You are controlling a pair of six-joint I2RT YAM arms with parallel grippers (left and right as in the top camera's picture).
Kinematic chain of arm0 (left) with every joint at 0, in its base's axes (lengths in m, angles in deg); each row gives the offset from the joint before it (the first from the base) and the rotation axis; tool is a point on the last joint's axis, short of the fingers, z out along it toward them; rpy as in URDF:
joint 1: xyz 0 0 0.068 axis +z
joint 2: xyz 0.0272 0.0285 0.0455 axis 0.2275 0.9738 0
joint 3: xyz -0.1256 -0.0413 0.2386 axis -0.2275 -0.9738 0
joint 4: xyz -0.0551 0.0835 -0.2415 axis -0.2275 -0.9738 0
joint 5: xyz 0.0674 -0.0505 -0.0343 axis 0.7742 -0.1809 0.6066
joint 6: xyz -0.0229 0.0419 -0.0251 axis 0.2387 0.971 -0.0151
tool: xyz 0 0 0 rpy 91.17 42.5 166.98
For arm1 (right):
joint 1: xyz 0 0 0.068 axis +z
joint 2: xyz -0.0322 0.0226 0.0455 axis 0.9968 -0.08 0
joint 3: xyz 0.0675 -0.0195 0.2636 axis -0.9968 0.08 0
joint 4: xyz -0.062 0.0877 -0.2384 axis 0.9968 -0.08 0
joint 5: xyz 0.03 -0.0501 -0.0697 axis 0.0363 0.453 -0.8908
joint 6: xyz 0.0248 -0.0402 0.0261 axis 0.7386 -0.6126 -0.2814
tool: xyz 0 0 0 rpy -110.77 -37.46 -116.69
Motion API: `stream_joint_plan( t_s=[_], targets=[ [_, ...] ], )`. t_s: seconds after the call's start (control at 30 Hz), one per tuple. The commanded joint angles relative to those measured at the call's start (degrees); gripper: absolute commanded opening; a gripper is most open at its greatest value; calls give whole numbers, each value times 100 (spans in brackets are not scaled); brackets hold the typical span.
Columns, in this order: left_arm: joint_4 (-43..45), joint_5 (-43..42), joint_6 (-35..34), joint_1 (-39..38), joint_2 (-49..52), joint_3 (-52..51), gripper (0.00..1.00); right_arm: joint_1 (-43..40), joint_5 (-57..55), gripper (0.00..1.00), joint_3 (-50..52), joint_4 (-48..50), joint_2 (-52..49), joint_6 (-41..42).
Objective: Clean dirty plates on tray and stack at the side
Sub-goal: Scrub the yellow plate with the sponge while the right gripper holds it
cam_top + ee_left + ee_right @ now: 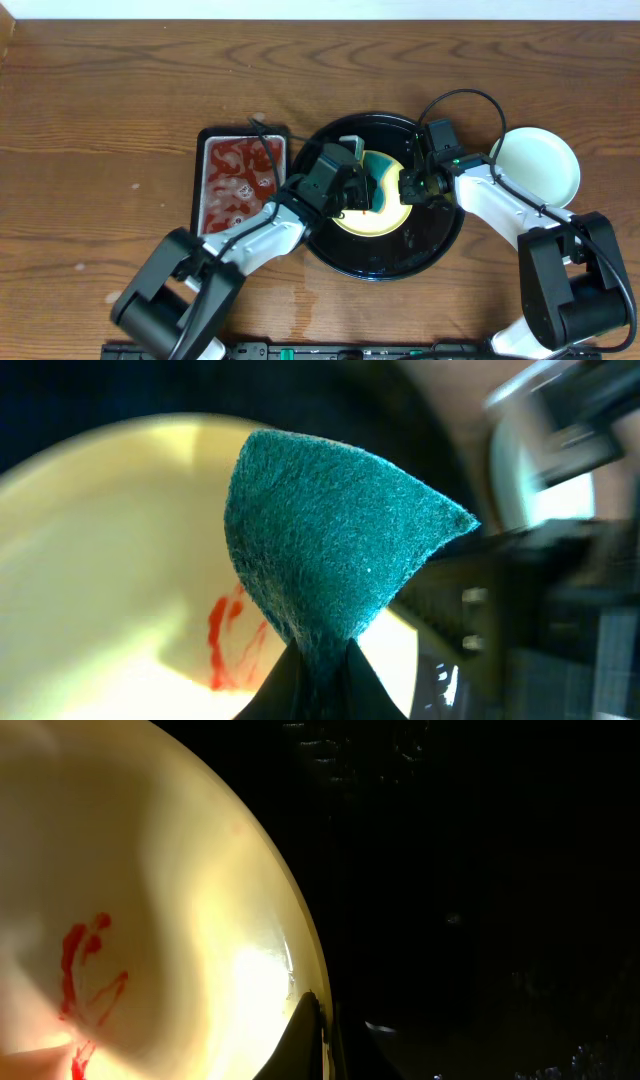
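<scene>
A pale yellow plate (372, 218) lies in the glossy black tray (425, 245). Red sauce (226, 641) streaks its surface, and the same red smear (80, 970) shows in the right wrist view. My left gripper (321, 672) is shut on a teal scouring pad (335, 545), held over the plate from the left. The pad (379, 178) covers the plate's far part. My right gripper (322, 1032) is shut on the yellow plate's rim (300, 935) at its right side, above the black tray floor (480, 870). A pale mint plate (537, 165) lies on the table right of the tray.
A small rectangular dark tray of reddish liquid (242, 180) stands just left of the big tray, close by my left arm. The wooden table (100, 120) spreads to the left and back. My right arm (500, 205) passes beside the mint plate.
</scene>
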Motion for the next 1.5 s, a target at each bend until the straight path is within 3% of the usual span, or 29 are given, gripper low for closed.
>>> stream_joint_plan(
  t_s=[0.0,0.1,0.3,0.47,0.73,1.23,1.47],
  targets=[
    [-50,-149,-229,-4,284,98,8,153,57,1,114,-114,-39,-87],
    [-243,-129,98,4,424,98,7,153,57,1,114,-116,-39,-87],
    [-1128,822,608,157,247,101,7,153,57,1,114,-122,-39,-87],
    [-1298,887,730,352,-236,105,8,153,57,1,114,-140,-39,-90],
    [-1056,750,723,210,-710,105,8,153,57,1,114,-140,-39,-87],
    [354,713,601,-184,299,105,7,153,57,1,114,-188,-39,-87],
    [55,793,1244,-166,660,105,8,153,57,1,114,-192,-39,-87]
  ],
)
